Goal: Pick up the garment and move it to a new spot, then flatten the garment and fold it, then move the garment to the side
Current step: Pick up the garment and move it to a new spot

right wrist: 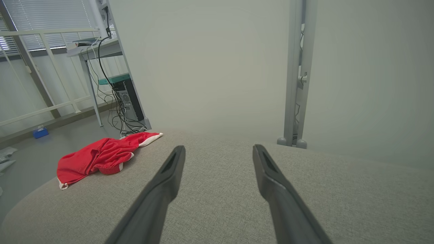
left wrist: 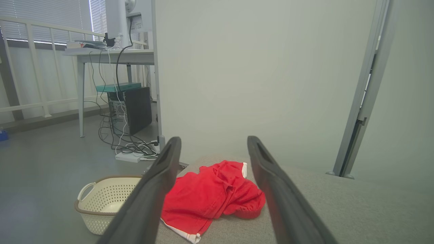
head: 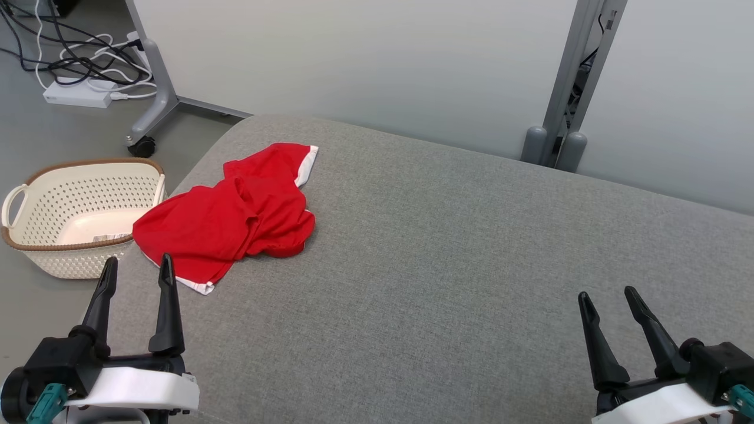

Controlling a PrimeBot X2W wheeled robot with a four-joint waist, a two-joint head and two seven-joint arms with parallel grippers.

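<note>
The red garment [head: 235,218] is lying crumpled near the far left corner of the grey cushioned surface [head: 442,247]. Its near white-trimmed hem is resting at the surface's left edge, just beside the cream basket [head: 76,265] on the floor. Its long axis is being judged as running diagonally, from that near hem up towards the far white-trimmed end.

The left gripper [head: 139,258] is being held open, with its fingers well parted and nothing between them, just short of the near hem. In the left wrist view the garment [left wrist: 210,196] is being framed between the two fingers, straight ahead and lower.

The right gripper [head: 607,291] is being held open too, and empty, over bare cushion well apart from the cloth. In the right wrist view the garment [right wrist: 98,157] is being shown far off to the left.

The pick-up is being judged as not yet begun. The left arm is being taken as much the nearer, so a short reach forward and down onto the near hem is being called for.
</note>
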